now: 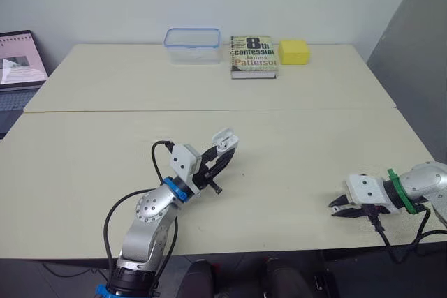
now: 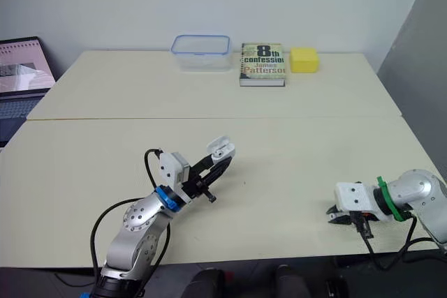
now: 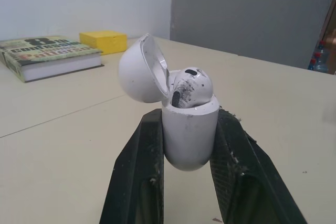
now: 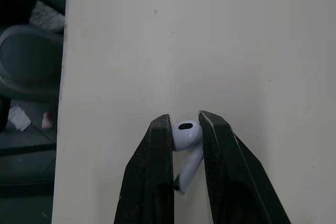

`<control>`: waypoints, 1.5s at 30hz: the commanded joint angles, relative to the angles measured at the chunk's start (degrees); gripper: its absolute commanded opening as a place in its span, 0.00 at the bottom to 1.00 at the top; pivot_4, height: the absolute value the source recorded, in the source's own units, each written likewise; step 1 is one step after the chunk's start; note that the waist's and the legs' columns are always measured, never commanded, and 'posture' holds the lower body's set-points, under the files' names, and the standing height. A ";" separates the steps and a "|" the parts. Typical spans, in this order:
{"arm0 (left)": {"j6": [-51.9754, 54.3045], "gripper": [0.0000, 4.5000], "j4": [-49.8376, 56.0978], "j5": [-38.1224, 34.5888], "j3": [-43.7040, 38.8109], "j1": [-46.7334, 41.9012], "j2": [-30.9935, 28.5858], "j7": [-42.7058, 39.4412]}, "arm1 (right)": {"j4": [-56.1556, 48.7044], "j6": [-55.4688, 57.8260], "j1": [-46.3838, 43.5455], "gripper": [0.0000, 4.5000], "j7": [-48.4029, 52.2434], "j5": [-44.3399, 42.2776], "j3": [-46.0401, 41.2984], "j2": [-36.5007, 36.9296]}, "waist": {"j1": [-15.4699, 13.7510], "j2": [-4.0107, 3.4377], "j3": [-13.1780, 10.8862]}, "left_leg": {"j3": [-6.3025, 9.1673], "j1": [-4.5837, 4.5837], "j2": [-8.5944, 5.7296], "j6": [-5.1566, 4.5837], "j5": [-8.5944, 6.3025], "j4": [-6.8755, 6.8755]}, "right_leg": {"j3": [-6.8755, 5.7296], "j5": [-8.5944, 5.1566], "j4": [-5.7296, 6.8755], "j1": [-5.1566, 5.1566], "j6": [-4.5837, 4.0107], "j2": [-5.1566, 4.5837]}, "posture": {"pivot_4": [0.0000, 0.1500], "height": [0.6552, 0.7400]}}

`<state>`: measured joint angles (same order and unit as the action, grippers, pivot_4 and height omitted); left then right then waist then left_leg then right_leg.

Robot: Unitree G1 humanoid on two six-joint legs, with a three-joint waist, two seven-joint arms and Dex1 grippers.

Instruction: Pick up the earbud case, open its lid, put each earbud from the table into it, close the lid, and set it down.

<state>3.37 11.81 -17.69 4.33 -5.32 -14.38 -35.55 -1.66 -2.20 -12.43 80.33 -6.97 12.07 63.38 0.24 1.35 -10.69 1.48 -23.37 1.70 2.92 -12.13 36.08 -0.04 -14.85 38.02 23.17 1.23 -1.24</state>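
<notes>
My left gripper (image 1: 222, 154) is shut on the white earbud case (image 3: 190, 129), held above the near table's middle. The case's lid (image 3: 143, 70) is hinged open, and one white earbud (image 3: 190, 86) sits in it. At the table's near right, my right gripper (image 1: 336, 206) is shut on the second white earbud (image 4: 185, 139), low over the tabletop by the front edge. The black fingers (image 4: 157, 171) pinch the bud's head, and its stem points back toward the wrist.
At the far table's back stand a clear plastic box with a blue rim (image 1: 192, 45), a paperback book (image 1: 253, 56) and a yellow block (image 1: 294, 51). A laptop (image 1: 19, 64) sits at the far left. A seam (image 1: 209, 110) joins the two tables.
</notes>
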 commanded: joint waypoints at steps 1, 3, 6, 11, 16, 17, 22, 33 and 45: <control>-0.51 0.18 2.91 -0.08 0.18 -0.30 -0.20 0.20 | 3.11 -4.76 -2.90 0.09 1.83 2.39 1.30 -1.37 | -0.01 0.00 0.00 | 0.00 0.00 0.00 0.00 0.00 0.00 | 0.01 0.00 0.01 0.00 0.00 0.00 | 1.00 1.00; -0.49 0.18 2.99 -0.05 0.18 -0.30 -0.25 0.20 | 4.60 -5.10 -3.94 0.09 2.32 3.61 2.16 -2.09 | -0.03 0.00 0.00 | -0.03 0.02 0.00 0.00 0.00 0.01 | 0.04 0.02 0.02 -0.01 0.02 0.00 | 1.00 1.00; -0.44 0.18 3.11 0.00 0.14 -0.33 -0.32 0.27 | 5.91 -4.45 -5.01 0.09 2.93 4.55 2.98 -2.72 | -0.04 0.00 0.00 | -0.07 0.09 0.00 0.00 0.00 0.03 | 0.11 0.05 0.02 -0.06 0.05 0.00 | 1.00 1.00; -0.24 0.18 3.77 0.02 0.18 0.20 -0.41 0.45 | 7.87 -6.87 -5.60 0.32 2.61 6.10 3.15 -3.50 | -0.04 0.01 0.00 | -0.15 0.62 0.00 0.00 -0.01 0.00 | 0.21 0.04 -0.08 -0.62 0.04 -0.01 | 1.00 1.00; -0.02 0.18 4.25 -0.09 0.27 0.79 -0.54 0.50 | 8.18 -9.24 -5.62 0.72 1.41 6.12 2.50 -3.93 | -0.10 0.02 0.00 | -0.13 0.80 -0.02 0.00 -0.02 -0.01 | 0.21 0.03 -0.17 -0.86 0.02 -0.02 | 1.00 1.00; 0.00 0.18 4.27 -0.09 0.31 0.82 -0.53 0.51 | 7.69 -9.11 -5.70 0.72 1.33 5.53 2.06 -3.92 | -0.11 0.01 0.00 | -0.13 0.79 -0.02 0.00 -0.02 -0.01 | 0.21 0.03 -0.19 -0.86 0.02 -0.02 | 1.00 1.00; 0.11 0.18 4.00 -0.16 0.48 0.82 -0.45 0.45 | -1.32 -2.14 -3.48 0.72 0.73 1.47 -2.93 -0.42 | -0.17 -0.01 -0.01 | -0.11 0.78 -0.02 -0.01 -0.02 -0.01 | 0.22 0.03 -0.17 -0.85 0.02 -0.02 | 1.00 1.00; 0.34 0.18 3.17 -0.16 1.55 0.44 0.18 0.35 | -25.93 32.09 -3.05 0.72 -5.72 11.51 0.56 5.03 | -0.20 -0.04 -0.02 | -0.13 0.76 -0.01 0.01 -0.04 -0.02 | 0.22 0.02 -0.18 -0.80 0.00 -0.03 | 1.00 1.00; 0.22 0.18 2.67 -0.05 1.66 0.02 -0.07 -0.16 | -20.86 33.22 -4.60 0.72 -7.33 15.76 6.51 1.69 | -0.08 -0.03 -0.02 | -0.12 0.63 -0.03 0.01 -0.04 -0.02 | 0.18 0.02 -0.26 -0.72 0.01 -0.05 | 1.00 1.00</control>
<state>4.33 13.14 -17.61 6.00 -4.88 -14.44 -35.64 -22.53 31.23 -16.53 73.49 8.01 18.38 65.28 0.16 1.32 -10.71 1.36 -22.73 1.68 2.92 -12.17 36.06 0.15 -14.83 37.76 22.45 1.25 -1.29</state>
